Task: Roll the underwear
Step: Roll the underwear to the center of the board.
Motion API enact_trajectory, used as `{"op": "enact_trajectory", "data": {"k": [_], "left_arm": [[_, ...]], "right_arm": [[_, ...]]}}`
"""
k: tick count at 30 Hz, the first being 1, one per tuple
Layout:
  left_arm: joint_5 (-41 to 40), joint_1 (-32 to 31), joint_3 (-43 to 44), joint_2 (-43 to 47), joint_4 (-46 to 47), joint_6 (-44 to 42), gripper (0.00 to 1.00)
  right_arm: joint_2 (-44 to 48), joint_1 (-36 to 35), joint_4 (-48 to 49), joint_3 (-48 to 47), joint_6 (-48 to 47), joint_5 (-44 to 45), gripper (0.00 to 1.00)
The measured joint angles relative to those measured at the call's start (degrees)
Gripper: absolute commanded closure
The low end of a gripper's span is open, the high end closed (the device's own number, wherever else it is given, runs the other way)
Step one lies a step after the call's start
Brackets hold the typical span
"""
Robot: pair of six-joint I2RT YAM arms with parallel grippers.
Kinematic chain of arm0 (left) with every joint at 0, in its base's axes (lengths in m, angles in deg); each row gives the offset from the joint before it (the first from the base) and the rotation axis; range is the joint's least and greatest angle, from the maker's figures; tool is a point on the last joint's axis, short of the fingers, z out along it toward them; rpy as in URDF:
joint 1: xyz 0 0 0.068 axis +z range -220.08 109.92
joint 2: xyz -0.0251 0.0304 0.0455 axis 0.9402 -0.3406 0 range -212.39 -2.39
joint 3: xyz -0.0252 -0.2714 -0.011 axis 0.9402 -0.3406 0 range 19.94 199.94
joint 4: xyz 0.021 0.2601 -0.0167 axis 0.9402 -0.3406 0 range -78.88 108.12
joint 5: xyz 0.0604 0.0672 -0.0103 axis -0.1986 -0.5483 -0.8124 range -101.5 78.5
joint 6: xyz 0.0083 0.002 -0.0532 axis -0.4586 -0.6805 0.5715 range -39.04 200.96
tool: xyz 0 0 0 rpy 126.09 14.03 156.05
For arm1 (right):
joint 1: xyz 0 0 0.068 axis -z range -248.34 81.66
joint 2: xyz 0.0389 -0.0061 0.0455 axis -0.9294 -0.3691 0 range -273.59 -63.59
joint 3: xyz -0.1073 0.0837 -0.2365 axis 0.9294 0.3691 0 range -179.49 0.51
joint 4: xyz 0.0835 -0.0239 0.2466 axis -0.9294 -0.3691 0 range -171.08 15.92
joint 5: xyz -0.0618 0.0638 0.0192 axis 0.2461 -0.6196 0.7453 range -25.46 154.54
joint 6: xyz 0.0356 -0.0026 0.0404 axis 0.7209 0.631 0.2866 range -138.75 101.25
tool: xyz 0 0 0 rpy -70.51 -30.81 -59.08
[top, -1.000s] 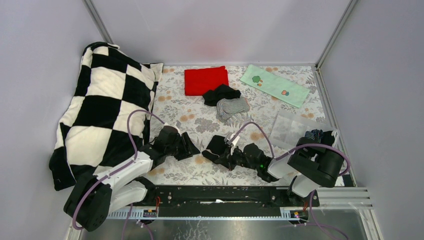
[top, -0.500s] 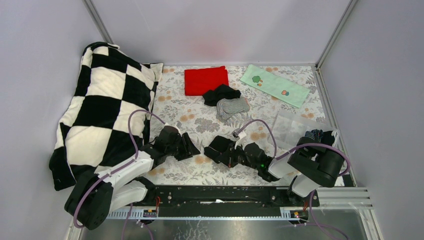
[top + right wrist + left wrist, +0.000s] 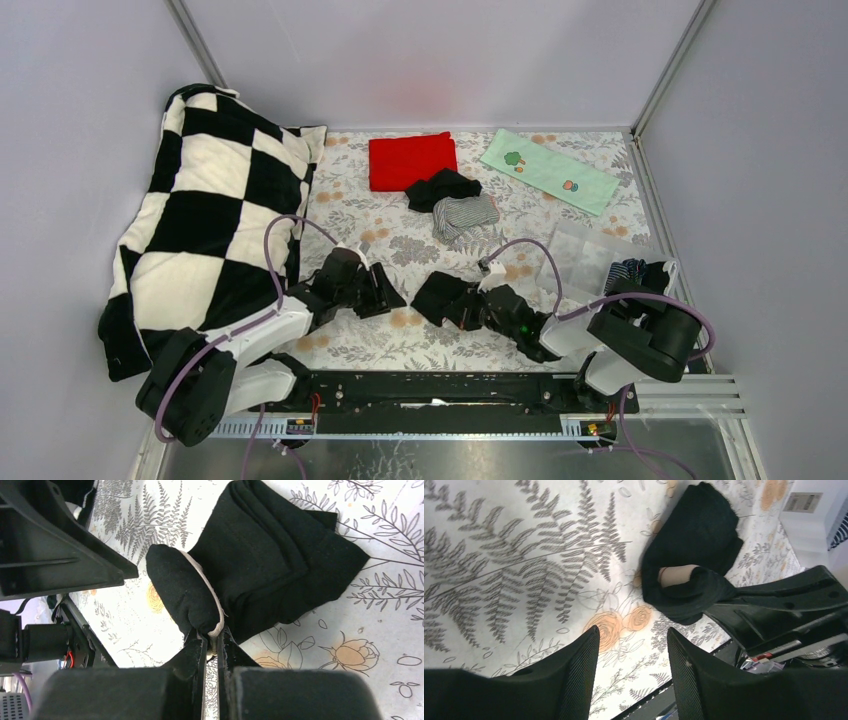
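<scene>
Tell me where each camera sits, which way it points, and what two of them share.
Top external: above and behind the bases, looking down on the floral table; the left arm and right arm show.
Left wrist: on the left arm, looking past its own open left pincer at the black underwear.
Right wrist: on the right arm, low over the table, looking along the right pincer, shut on that underwear's bunched edge.
Shared: both wrist views show the same black underwear and the right pincer.

Half-rolled black underwear, front centre
</scene>
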State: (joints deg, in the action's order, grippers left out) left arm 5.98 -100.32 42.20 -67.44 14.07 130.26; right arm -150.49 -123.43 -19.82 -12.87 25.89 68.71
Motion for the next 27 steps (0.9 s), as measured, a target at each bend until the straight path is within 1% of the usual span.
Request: {"op": "enact_trajectory", "data": {"k": [9, 15, 21, 27], "left_arm": [[3.85, 0.02, 1.51, -0.35, 5.95, -1.84, 0.37], [5.75, 0.04, 1.6, -3.5, 9.09, -3.63, 0.34], [6.58, 0.02, 1.6, -6.14, 11.41, -3.8, 0.32], [6.75, 0.02, 1.6, -6.84, 13.42, -3.8, 0.32]], "right_arm": [[1.05, 0.98, -8.26, -3.06, 2.64, 1.18, 1.0], [1.57, 4.26, -16.79, -7.23, 2.51, -0.37, 1.0], [0.94, 7.74, -27.43, -13.46, -1.03, -4.35, 1.0], [-4.74, 11.56, -36.39, -22.64, -8.04, -12.92, 1.0]]}}
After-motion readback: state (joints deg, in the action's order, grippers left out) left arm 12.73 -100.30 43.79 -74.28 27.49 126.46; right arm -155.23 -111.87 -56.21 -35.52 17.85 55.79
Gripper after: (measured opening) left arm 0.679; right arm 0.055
